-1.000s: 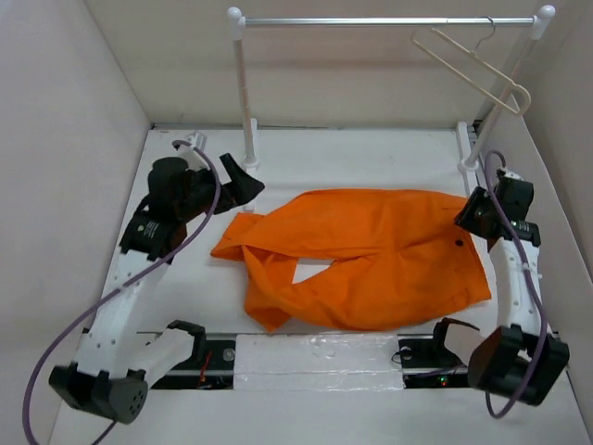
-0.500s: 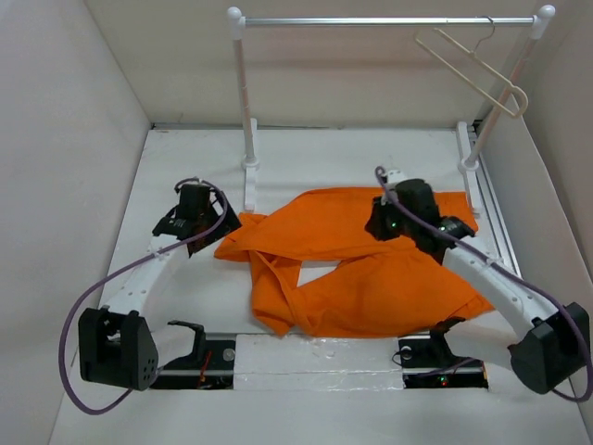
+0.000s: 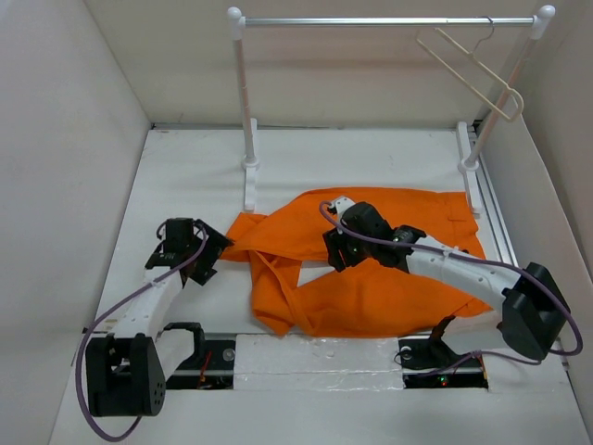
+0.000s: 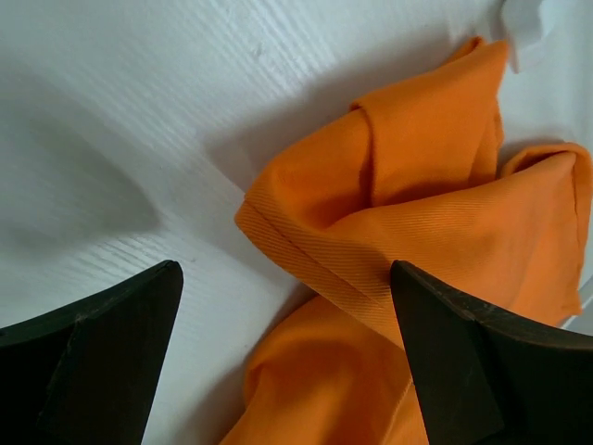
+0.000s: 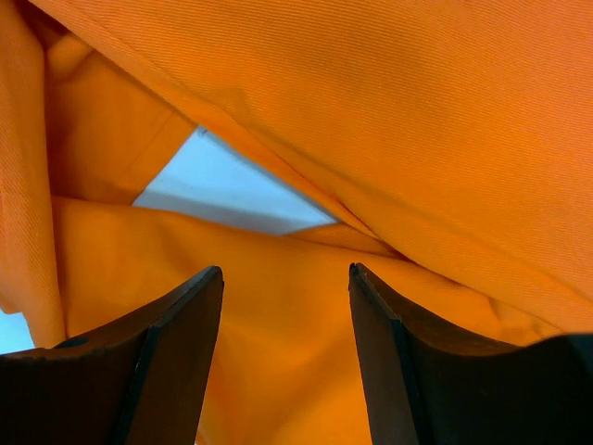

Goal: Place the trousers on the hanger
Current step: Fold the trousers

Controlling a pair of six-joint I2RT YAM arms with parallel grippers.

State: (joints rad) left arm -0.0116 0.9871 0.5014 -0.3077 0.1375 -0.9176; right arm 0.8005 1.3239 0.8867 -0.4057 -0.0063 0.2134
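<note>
It looks like a robotics lab test cell, not a home. A white surface is boxed in by bare walls. A left arm and a right arm are bolted at its near edge (purple cables looping off them). A small rack carries one hanger.

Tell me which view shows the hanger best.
Top external. The hanger shows whole there, hooked on the rack bar at upper right. Both wrist views look down at the trousers; no hanger in either.
</note>
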